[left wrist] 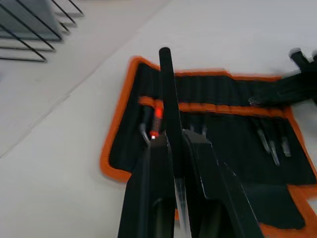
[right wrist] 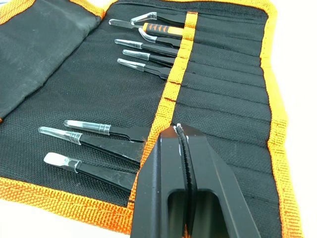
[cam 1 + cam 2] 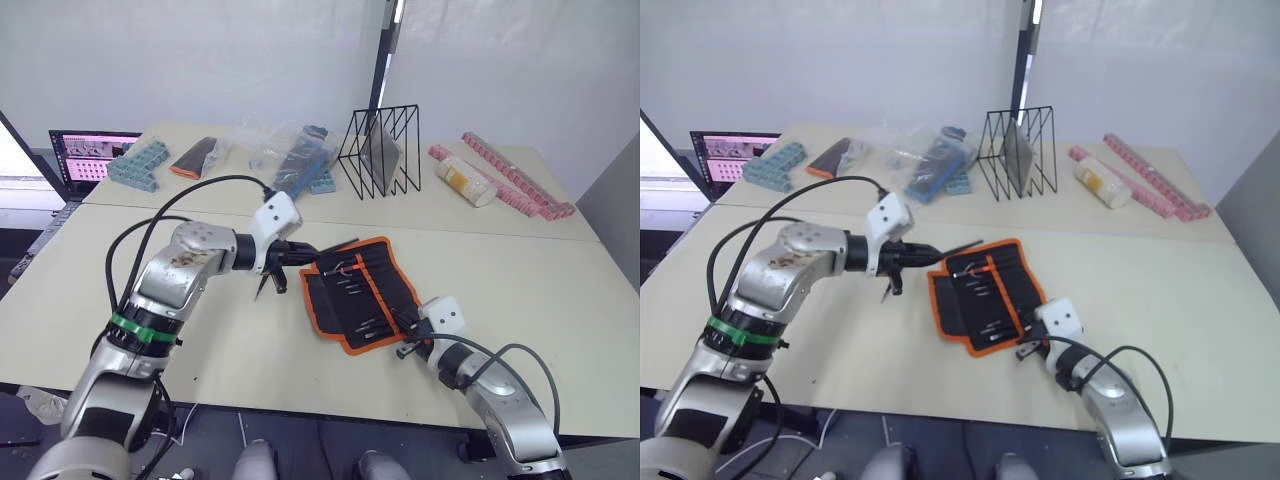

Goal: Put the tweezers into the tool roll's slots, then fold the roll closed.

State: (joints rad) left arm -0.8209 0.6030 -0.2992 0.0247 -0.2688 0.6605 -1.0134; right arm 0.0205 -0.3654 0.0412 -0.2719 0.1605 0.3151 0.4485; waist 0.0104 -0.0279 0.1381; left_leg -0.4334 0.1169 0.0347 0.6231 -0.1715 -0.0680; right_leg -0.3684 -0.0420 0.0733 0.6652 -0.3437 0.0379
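The tool roll (image 3: 352, 292) lies open on the near table, black with orange edging and an orange stripe (image 2: 176, 74). Several tweezers (image 2: 148, 59) sit in its slots (image 2: 223, 79) with their capped tips on the flap side. My left gripper (image 1: 176, 139) hovers at the roll's left end, shut on one slim black tweezers (image 1: 166, 84) that points out over the roll. My right gripper (image 2: 177, 130) is shut at the roll's near right end, its fingertips resting on the orange stripe. I cannot tell whether it pinches the fabric.
On the far table stand a black wire rack (image 3: 382, 150), a clear bag with a pouch (image 3: 290, 160), another black-and-orange pouch (image 3: 195, 157), blue blocks (image 3: 140, 165), a bottle (image 3: 465, 180) and pink strips (image 3: 515, 175). A laptop (image 3: 90, 155) sits at far left.
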